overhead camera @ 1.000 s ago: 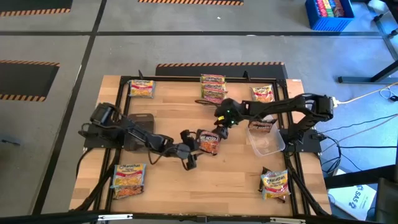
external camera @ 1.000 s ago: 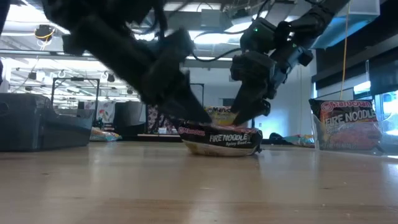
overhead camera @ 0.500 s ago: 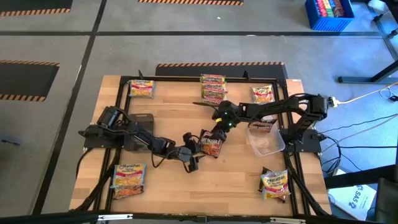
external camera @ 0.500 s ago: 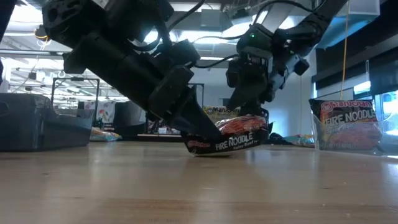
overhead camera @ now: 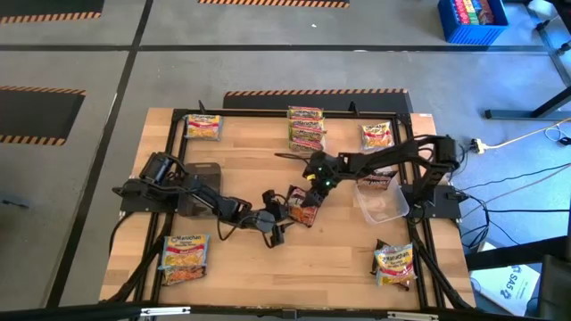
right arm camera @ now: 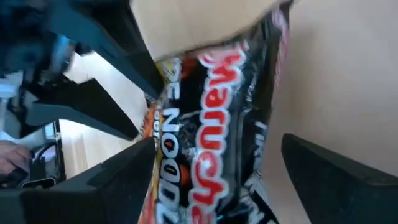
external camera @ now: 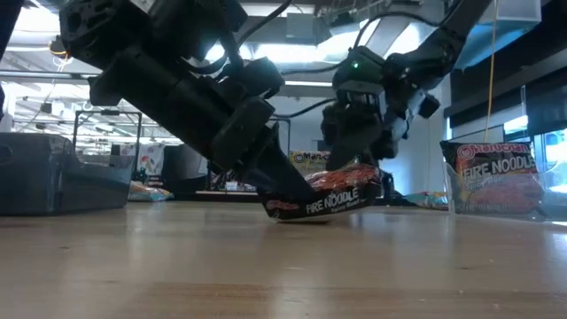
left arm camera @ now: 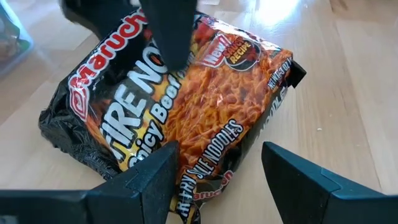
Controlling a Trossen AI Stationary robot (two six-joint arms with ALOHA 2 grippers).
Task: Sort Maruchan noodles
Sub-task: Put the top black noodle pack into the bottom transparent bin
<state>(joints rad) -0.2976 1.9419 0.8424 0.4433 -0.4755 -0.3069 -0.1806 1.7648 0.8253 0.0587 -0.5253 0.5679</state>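
A dark brown Maruchan Fire Noodle packet [overhead camera: 303,207] lies mid-table, tilted in the low view: its left end [external camera: 276,211] rests on the wood and its right end is raised. My left gripper [overhead camera: 277,214] is open at the packet's left edge; the packet reaches into its gap [left arm camera: 217,168]. My right gripper [overhead camera: 311,187] is open above the packet's far right end, straddling it [right arm camera: 217,180]. Other packets lie at the far left [overhead camera: 203,127], far middle [overhead camera: 305,127], far right [overhead camera: 377,135], near left [overhead camera: 186,259] and near right [overhead camera: 394,264]. My left gripper comes in low from the table's left, slanting down. One finger [left arm camera: 152,177] meets the packet's edge nearest it [left arm camera: 186,186], and in the low view its tip [external camera: 282,188] sits at that low end. The other finger stands apart from the packet. My right gripper reaches down from the far right. One finger [left arm camera: 169,34] lies on the packet's printed face near its far end [left arm camera: 186,68]. Where the other finger meets the packet does not show. The packet's raised end sits between the fingers.
A clear plastic tub [overhead camera: 384,205] stands right of the packet, with another dark packet [overhead camera: 376,180] at its far rim. A black frame [overhead camera: 268,113] runs round the table. One Fire Noodle packet [external camera: 496,177] stands upright at the right in the low view.
My right gripper has come down toward the near left, onto the packet's far end. The packet, flat on the table a second ago, has tipped: its right end is raised while its left end stays on the wood at my left gripper.
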